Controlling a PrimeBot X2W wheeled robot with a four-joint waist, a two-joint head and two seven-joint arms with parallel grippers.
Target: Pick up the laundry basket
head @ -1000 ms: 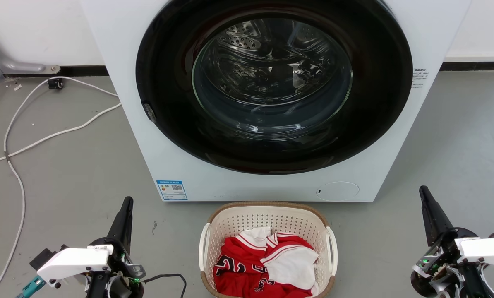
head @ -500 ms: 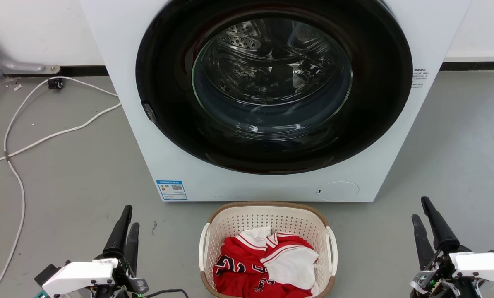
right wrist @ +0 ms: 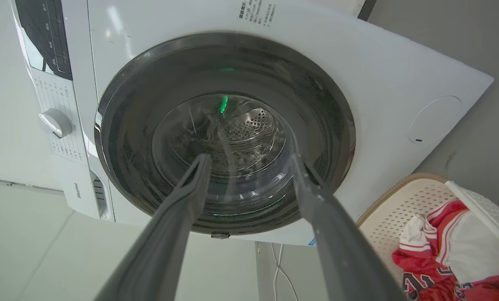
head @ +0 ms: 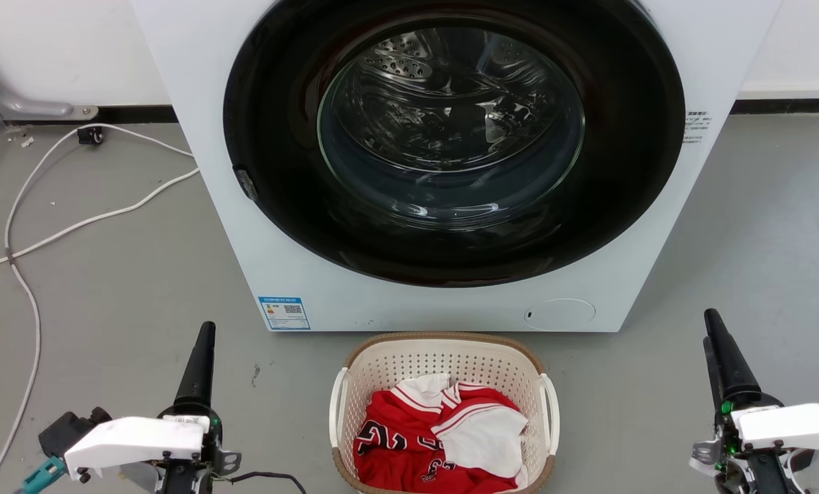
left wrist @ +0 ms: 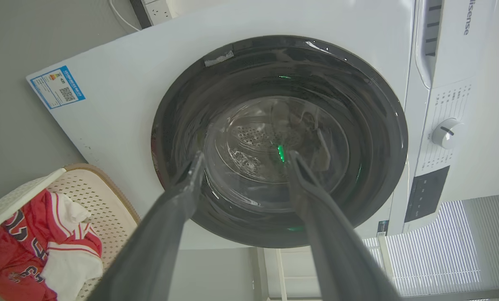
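grey floor [head: 108,295], white wall at the back. washing machine [head: 197,103] fills the upper half of the head frame, door looks shut. white cable [head: 94,221] trails down the left side, well clear of the work.

laundry basket [head: 444,358] sits on the floor at bottom centre, just in front of the machine, with a red-and-white jersey [head: 409,439] heaped inside. its near end is cut off by the bottom edge, so can't fix the long axis; looks like it runs left-right across the frame. what matters: left loop handle [head: 336,405] and right loop handle [head: 553,412] are on the flanks, each facing one arm.

left gripper [head: 206,331] is at lower left, right gripper [head: 710,324] at lower right, basket between them, both well apart from it. left looks a shade nearer its handle, otherwise basically symmetric.

pose: both finger pairs point up the frame at the machine, not at the basket, and are seen edge-on from the head. wrist views: fingers spread on both, nothing between them, door glass in the gap. basket sits in the lower left corner (left wrist) and the lower right corner (right wrist).

judgement: pre-approach. each arm has to swing inward and down to its own handle. it's a two-arm lift, so keep it level or the load shifts.
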